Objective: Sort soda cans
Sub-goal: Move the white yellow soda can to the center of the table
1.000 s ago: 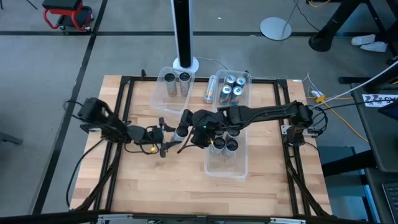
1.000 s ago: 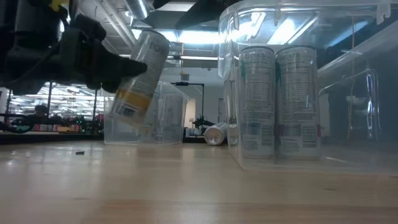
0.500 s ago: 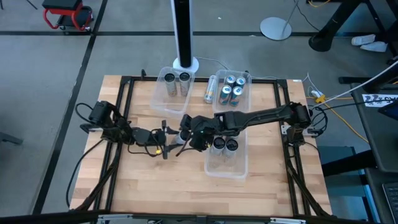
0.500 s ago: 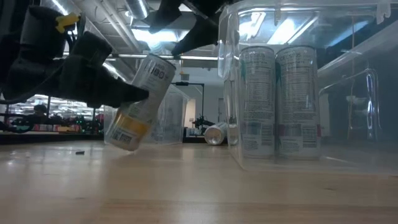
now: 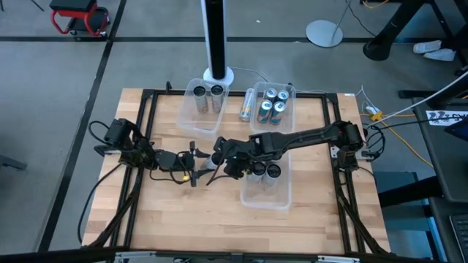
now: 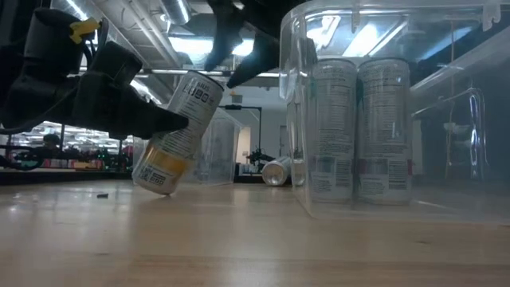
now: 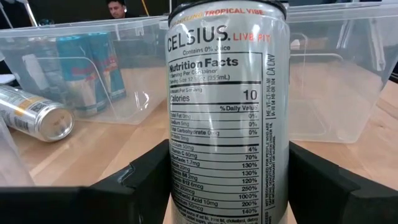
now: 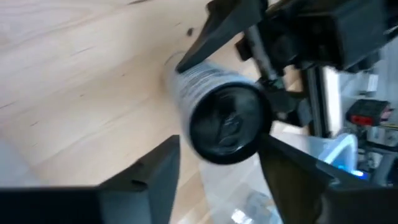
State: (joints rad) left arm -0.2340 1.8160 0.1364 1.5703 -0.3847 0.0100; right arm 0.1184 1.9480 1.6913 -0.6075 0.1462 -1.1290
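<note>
Even overhead light, soft shadows. Low view: ceiling strip lights (image 6: 179,44) glare through the clear bin (image 6: 446,48). Right wrist view motion-blurred; left wrist sharp.

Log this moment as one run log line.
left gripper: shut on tilted Celsius can | right gripper: open around can's top | several cans in near bin

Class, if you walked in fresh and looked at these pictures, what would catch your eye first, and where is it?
First, the tilted Celsius can at mid-table, clamped in the left gripper, its bottom edge on the wood. The right gripper reaches its top from the other side, jaws either side of the rim. Next, the clear bin beside them holding several upright cans.
</note>
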